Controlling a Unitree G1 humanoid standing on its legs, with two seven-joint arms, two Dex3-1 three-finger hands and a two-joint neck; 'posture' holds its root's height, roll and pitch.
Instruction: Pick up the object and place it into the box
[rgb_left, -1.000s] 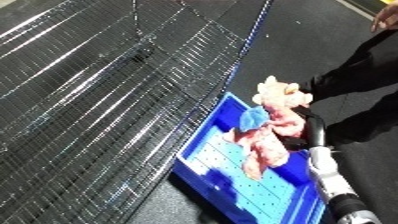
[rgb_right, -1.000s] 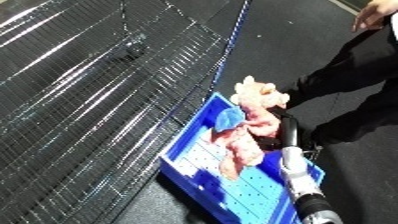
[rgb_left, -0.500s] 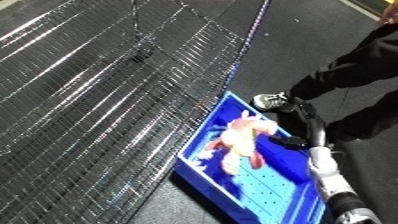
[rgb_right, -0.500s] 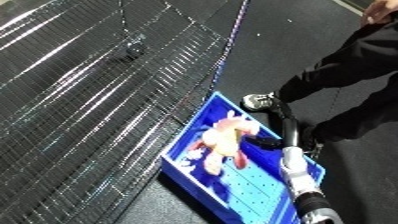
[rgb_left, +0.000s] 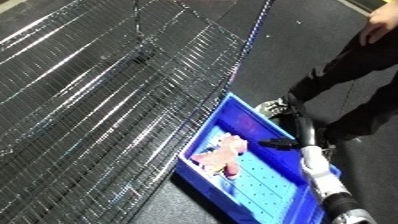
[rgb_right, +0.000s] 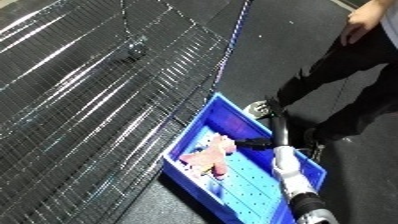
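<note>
A pink plush toy (rgb_left: 222, 156) lies on the floor of the blue bin (rgb_left: 233, 109), toward its left wall. My right hand (rgb_left: 293, 138) hangs over the bin's right rim, above and to the right of the toy, with its fingers (rgb_right: 252, 143) stretched out straight and nothing in them. The white forearm (rgb_left: 322, 180) runs down to the lower right corner. My left hand shows in neither view.
A wire mesh shelf (rgb_left: 98, 95) fills the left and top, its edge beside the bin's left wall. Dark floor lies to the right. A person in black trousers (rgb_left: 355, 75) stands just beyond the bin, one shoe (rgb_left: 271, 106) by its far corner.
The plush toy has left my right hand and dropped onto the bin floor. The hand, shut on it a second ago, is open. The camera has not shifted.
</note>
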